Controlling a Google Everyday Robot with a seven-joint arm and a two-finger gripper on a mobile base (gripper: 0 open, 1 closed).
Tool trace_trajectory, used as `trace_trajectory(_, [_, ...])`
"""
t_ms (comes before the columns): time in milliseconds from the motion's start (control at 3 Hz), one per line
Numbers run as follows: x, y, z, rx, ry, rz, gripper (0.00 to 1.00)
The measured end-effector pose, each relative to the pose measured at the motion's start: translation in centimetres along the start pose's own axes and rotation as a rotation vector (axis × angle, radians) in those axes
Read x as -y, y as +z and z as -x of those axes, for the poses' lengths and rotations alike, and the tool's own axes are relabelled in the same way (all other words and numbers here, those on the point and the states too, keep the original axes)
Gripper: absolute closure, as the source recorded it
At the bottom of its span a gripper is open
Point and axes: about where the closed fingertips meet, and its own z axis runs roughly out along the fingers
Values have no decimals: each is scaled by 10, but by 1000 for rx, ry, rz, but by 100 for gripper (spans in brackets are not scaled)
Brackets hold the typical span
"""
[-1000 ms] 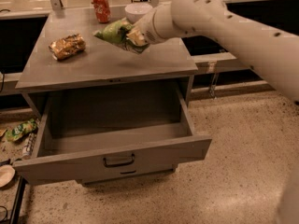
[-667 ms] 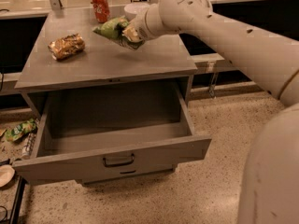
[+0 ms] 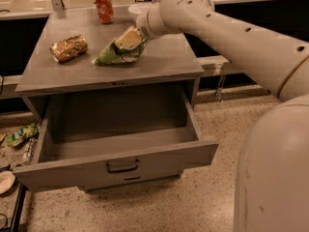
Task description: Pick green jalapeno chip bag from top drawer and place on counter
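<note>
The green jalapeno chip bag [image 3: 115, 53] lies with its lower end on the counter [image 3: 166, 58], near the middle. My gripper [image 3: 128, 37] is over the bag's upper right end and is open. The arm reaches in from the right. The top drawer [image 3: 164, 159] is pulled open below the counter. Its inside shows bare grey metal, and the dark handle [image 3: 122, 166] is on its front panel.
A golden-brown shiny bag [image 3: 69, 48] lies on the counter's left. A red can [image 3: 104, 7] and a white bowl [image 3: 136, 8] stand at the back. On the floor at left are a bright-green bag [image 3: 20, 134] and a white dish [image 3: 6, 181].
My gripper has opened and let go of the bag. The bag hung above the counter's back part before; now its lower end rests on the counter.
</note>
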Motion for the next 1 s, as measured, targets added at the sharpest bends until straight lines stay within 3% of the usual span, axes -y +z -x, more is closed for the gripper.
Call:
trace_trajectory(333, [3,-36,5,67,79,-21,0])
trace_trajectory(667, [12,-106,-8,174,205,-84,0])
trace_trajectory(1000, [29,-124,-22,162,222,-116,0])
